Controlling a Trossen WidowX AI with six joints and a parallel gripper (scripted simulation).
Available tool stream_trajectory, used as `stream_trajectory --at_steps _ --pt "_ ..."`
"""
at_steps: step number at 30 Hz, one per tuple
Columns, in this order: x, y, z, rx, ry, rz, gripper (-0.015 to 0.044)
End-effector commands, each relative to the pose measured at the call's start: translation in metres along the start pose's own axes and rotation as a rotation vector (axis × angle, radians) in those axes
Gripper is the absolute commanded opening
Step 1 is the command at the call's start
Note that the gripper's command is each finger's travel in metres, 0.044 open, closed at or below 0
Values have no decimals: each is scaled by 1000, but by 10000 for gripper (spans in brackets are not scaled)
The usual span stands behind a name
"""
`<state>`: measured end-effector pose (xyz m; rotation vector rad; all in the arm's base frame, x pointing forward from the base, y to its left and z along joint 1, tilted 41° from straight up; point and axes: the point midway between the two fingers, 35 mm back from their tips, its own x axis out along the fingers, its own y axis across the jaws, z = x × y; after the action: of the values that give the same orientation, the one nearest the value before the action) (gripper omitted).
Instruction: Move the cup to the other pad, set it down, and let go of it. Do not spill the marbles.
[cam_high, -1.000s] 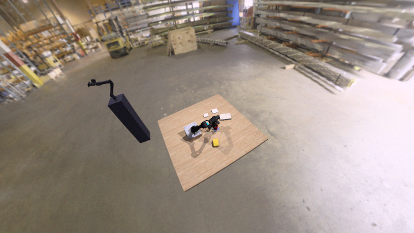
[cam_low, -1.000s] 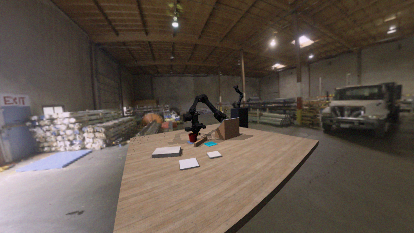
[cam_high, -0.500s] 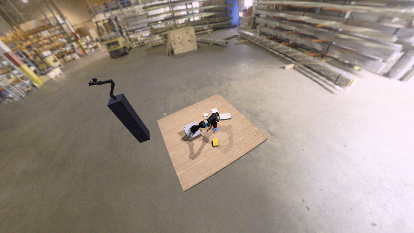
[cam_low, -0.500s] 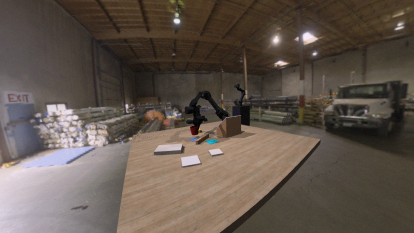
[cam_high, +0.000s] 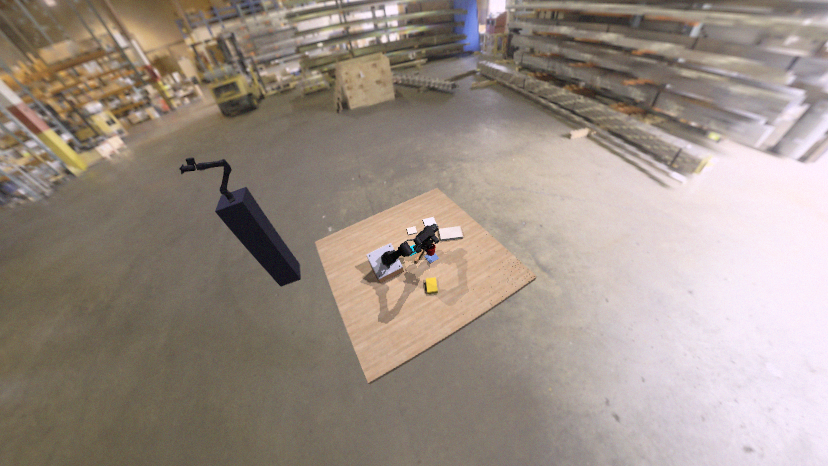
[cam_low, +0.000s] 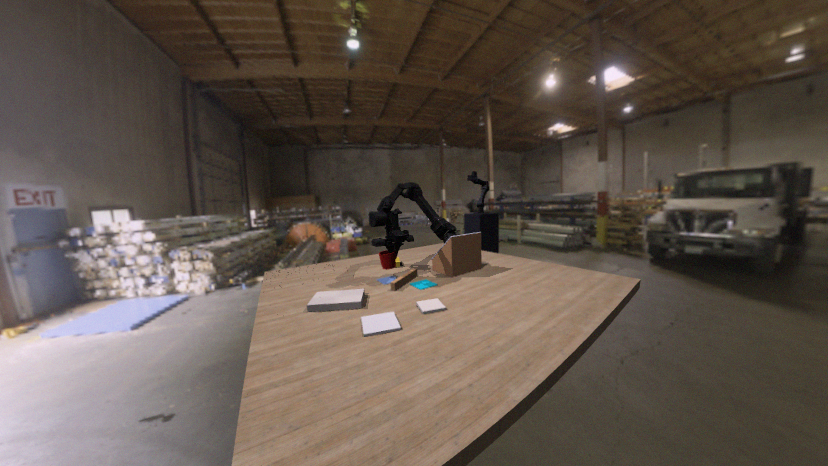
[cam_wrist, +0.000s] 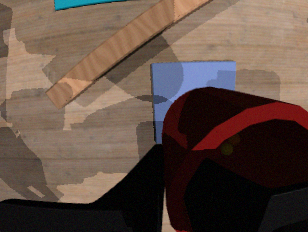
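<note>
The red cup (cam_high: 430, 250) (cam_low: 386, 260) (cam_wrist: 282, 111) is raised above the blue pad (cam_high: 432, 259) (cam_low: 384, 280) (cam_wrist: 200, 75) and looks close to upright. My gripper (cam_low: 395, 252) (cam_wrist: 168, 151) is shut on the cup's wall, with one finger inside the cup and the other outside. A couple of dim yellowish marbles (cam_wrist: 227, 148) show inside the cup; the dark finger hides part of its inside. The cyan pad (cam_high: 413, 249) (cam_low: 422, 284) (cam_wrist: 90, 4) lies flat on the other side of the wooden bar.
The wooden bar (cam_low: 403, 280) (cam_wrist: 115, 50) lies between the two pads. A yellow block (cam_high: 431, 285) (cam_low: 398, 263) lies beyond the blue pad in the exterior view. A thick white slab (cam_high: 450, 232) (cam_low: 336, 298) and two thinner white tiles lie on the table. The arm's base box (cam_low: 463, 254) stands nearby.
</note>
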<state>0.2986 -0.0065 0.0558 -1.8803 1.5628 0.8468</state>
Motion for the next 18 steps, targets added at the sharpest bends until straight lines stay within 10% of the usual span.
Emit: stream_trajectory --at_steps 1,18 --pt "0 0 0 0 0 0 0" --pt "0 10 17 0 -3 -1 0"
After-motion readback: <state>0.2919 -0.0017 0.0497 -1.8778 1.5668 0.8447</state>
